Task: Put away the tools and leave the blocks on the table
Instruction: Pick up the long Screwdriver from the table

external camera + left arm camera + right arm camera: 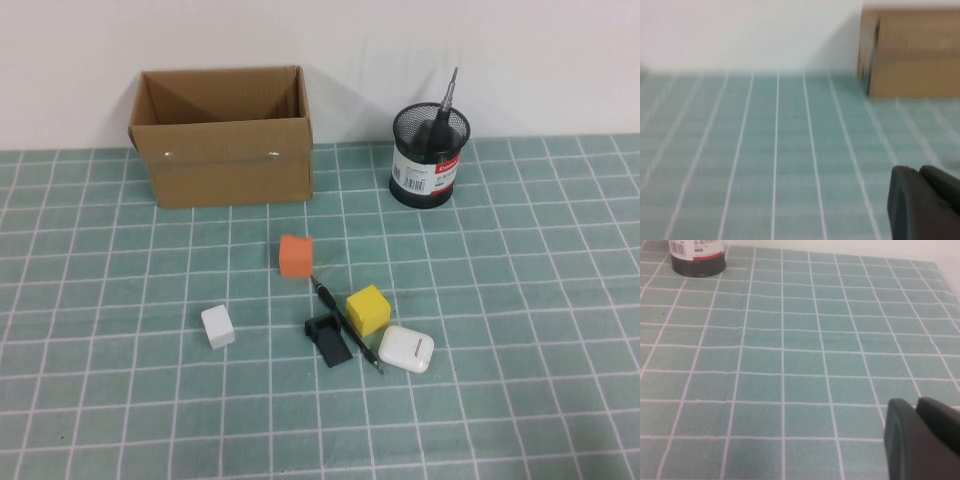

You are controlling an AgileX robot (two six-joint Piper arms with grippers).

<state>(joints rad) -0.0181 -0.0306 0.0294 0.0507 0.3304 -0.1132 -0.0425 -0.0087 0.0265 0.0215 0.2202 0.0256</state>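
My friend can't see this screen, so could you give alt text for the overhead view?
Orange block, yellow block and white block sit mid-table beside a thin black pointed tool, black clip and white case. Behind: open cardboard box, mesh cup holding a screwdriver. Neither claw appears here.

A bare tabletop test bench, like a robotics lab station. The table (520, 330) is covered by a teal-green cutting mat with a white square grid and backs onto a plain white wall (480, 50). A few props are laid out: an open cardboard box (225, 140), a black mesh pen holder (429, 156), and small coloured cubes. The left gripper (925, 205) and right gripper (922, 440) show as dark shapes at the edges of their wrist views, raised over the mat.
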